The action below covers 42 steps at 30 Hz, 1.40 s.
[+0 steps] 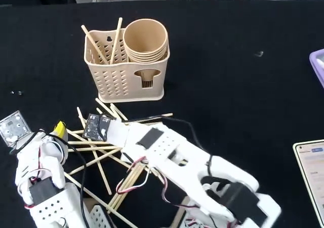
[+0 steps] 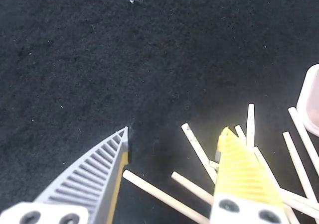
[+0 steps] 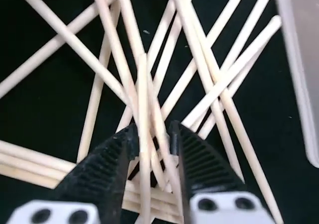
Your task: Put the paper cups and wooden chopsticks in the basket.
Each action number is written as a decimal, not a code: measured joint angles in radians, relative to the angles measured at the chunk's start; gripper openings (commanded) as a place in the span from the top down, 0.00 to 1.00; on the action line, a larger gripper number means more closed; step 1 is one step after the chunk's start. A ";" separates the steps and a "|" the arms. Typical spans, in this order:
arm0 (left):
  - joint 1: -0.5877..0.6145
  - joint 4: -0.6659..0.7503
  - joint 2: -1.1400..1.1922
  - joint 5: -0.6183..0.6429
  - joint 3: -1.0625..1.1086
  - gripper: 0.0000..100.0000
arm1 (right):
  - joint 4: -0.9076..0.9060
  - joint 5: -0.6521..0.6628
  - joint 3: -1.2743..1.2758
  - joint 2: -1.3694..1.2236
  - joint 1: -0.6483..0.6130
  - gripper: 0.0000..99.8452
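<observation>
While the paper cups (image 1: 146,35) sat in the basket (image 1: 117,81), well beyond my right end effector (image 3: 152,129), its jaws stood narrowly apart astride one loose chopstick (image 3: 143,84), not yet gripping it. I judged closing on it came next; the left end effector (image 2: 175,130) hung wide open, empty.

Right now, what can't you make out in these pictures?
- High view: the right arm covers part of the pile of wooden chopsticks, so no count.
- High view: the beige plastic basket hides the nested tan paper cups below their rims.
- High view: purple object, cut by the edge.
</observation>
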State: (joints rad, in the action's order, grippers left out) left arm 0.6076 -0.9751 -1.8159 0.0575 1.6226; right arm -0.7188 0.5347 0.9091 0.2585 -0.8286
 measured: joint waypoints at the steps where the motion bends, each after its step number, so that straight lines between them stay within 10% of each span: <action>1: 0.000 0.000 0.000 0.000 0.000 0.72 | 0.000 0.000 -0.002 -0.006 0.000 0.89; 23: 0.000 0.000 0.000 0.000 0.000 0.72 | -0.147 0.012 -0.061 0.147 -0.002 0.99; 42: 0.000 0.000 0.000 0.000 0.000 0.72 | -0.319 0.218 -0.003 0.377 0.249 0.99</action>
State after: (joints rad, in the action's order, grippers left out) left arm 0.6076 -0.9751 -1.8159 0.0575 1.6226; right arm -1.0380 0.7526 0.9060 0.6360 -0.5800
